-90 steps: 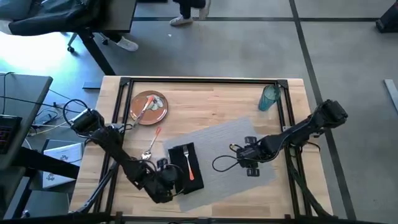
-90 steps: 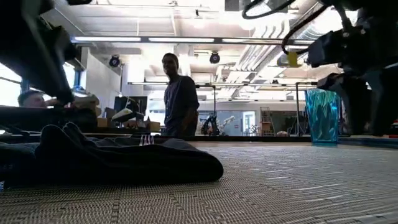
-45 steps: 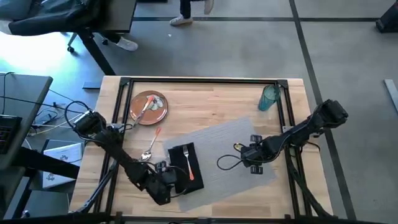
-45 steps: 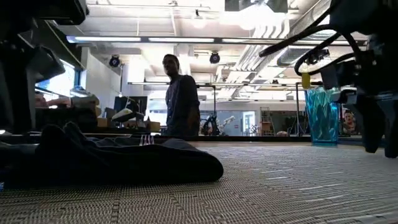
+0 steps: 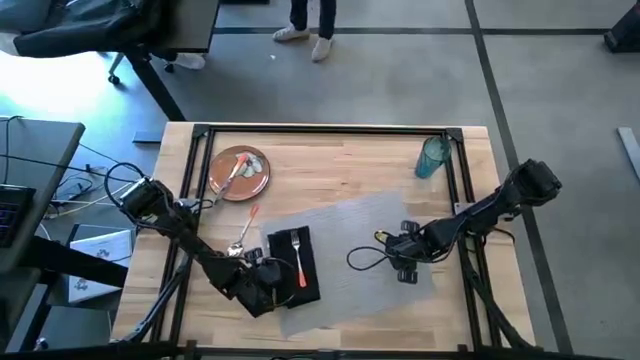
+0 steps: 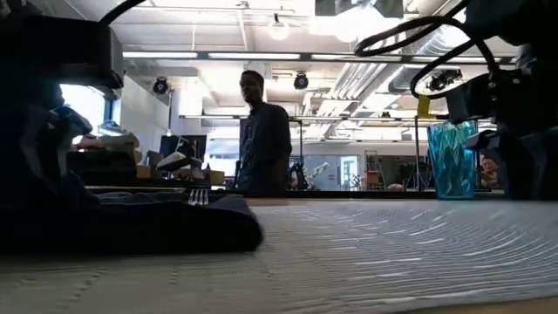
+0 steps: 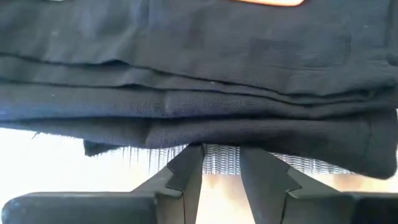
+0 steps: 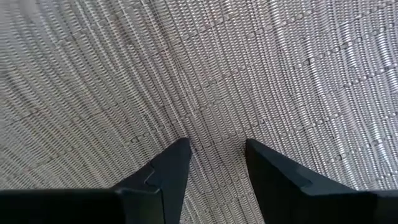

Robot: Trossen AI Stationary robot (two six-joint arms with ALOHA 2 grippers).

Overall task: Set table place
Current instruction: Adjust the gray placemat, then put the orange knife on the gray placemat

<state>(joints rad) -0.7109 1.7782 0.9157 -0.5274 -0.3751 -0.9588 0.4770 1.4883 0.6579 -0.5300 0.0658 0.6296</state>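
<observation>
The grey woven placemat (image 5: 365, 250) lies slanted on the table (image 5: 340, 165). On its left end rests the folded black napkin (image 5: 290, 268), with the orange-handled fork (image 5: 301, 262) on top. My left gripper (image 5: 268, 290) stands at the placemat's near left edge, fingers a little apart, tips at the napkin's fold (image 7: 205, 134). My right gripper (image 5: 405, 250) stands open over the placemat's right half (image 8: 214, 93). The orange-brown plate (image 5: 238, 172) at the far left carries the knife (image 5: 237, 170). The spoon (image 5: 238, 246) lies beside the placemat. The teal tumbler (image 5: 432, 157) stands at the far right. My left gripper has both fingertips (image 7: 189, 155) set on the placemat's near left edge (image 7: 221, 163), slanting down from the table's near left. The flat edge shows through the gap between them. Whether the tips also touch the napkin's fold, I cannot tell. My right gripper points down at the placemat (image 8: 214, 134); I cannot tell whether its tips touch it.
Black frame bars (image 5: 330, 130) run along the table's far, left and right sides. A person (image 6: 261, 131) stands in the room beyond the far edge. Bare wood lies between the plate and the tumbler.
The placemat has slid a little toward the table's left, carrying the napkin and fork with it. My left gripper has gone the same way, slightly toward the far left. In the low view the napkin now sits farther left.
</observation>
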